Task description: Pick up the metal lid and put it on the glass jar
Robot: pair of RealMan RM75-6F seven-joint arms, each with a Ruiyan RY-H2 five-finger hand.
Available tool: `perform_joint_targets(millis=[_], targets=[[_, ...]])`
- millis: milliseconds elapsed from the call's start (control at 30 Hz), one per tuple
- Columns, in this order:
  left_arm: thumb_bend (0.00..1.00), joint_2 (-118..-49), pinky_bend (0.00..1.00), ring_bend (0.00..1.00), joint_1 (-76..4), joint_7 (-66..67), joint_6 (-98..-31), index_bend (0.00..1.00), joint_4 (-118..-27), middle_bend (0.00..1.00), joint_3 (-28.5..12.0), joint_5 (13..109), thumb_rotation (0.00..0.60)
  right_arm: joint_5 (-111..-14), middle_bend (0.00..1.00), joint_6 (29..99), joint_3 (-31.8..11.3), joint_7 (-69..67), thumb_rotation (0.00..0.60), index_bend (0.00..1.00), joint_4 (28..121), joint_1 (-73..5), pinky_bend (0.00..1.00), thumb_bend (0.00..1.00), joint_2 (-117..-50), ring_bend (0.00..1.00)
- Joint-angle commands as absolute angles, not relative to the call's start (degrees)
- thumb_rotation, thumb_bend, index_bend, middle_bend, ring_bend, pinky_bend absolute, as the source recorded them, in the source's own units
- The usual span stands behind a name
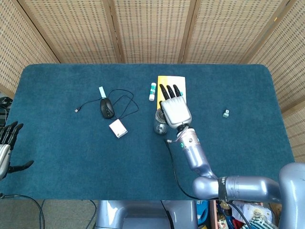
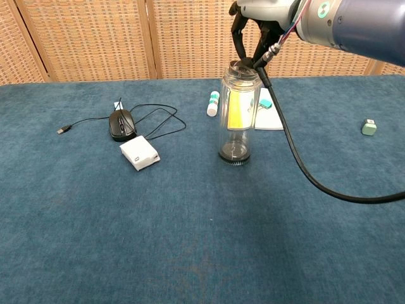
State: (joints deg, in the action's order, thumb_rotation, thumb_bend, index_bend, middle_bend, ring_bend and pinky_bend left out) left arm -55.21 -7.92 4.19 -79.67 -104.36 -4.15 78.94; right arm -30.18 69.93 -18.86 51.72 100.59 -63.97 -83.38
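A clear glass jar (image 2: 238,114) stands upright in the middle of the blue table; from the head camera the jar (image 1: 159,123) shows only at its left side, beside my right hand. My right hand (image 2: 253,25) hovers right over the jar's mouth, its fingers pinching the metal lid (image 2: 242,64), which sits at the jar's rim. The back of the right hand (image 1: 174,109) covers part of the lid in the head view. My left hand (image 1: 6,149) hangs off the table's left edge, fingers apart and holding nothing.
Left of the jar lie a black mouse (image 2: 121,123) with its cable and a small white box (image 2: 139,152). Behind the jar are a white tube (image 2: 213,103) and a yellow-and-white pad (image 2: 269,109). A small green item (image 2: 369,127) sits far right.
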Motion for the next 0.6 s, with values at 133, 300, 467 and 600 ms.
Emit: perform_joint_targets(millis=[133, 300, 467, 600], targets=[[0.00, -55.2, 0.00, 0.00, -7.9, 3.9, -79.7, 0.00, -104.3, 0.00, -4.2, 78.9, 0.600, -31.4, 0.00, 70.2, -18.9, 50.9, 0.600, 0.00, 101.0, -64.0, 0.04, 0.42, -83.3, 0.00], [0.00, -55.0, 0.00, 0.00, -7.9, 3.6, -79.6, 0.00, -104.2, 0.00, -4.2, 78.8, 0.600, -32.2, 0.00, 71.2, -19.4, 50.7, 0.600, 0.00, 102.3, -63.9, 0.04, 0.42, -82.5, 0.00], [0.00, -54.9, 0.00, 0.00, -7.9, 3.3, -79.8, 0.00, -104.2, 0.00, -4.1, 79.1, 0.600, -33.1, 0.00, 72.4, -19.9, 50.4, 0.600, 0.00, 105.5, -63.3, 0.04, 0.42, -80.4, 0.00], [0.00, -54.8, 0.00, 0.00, -7.8, 2.9, -79.8, 0.00, -104.2, 0.00, -4.0, 79.5, 0.600, -35.4, 0.00, 73.5, -19.8, 49.1, 0.600, 0.00, 109.8, -61.6, 0.04, 0.42, -77.2, 0.00]])
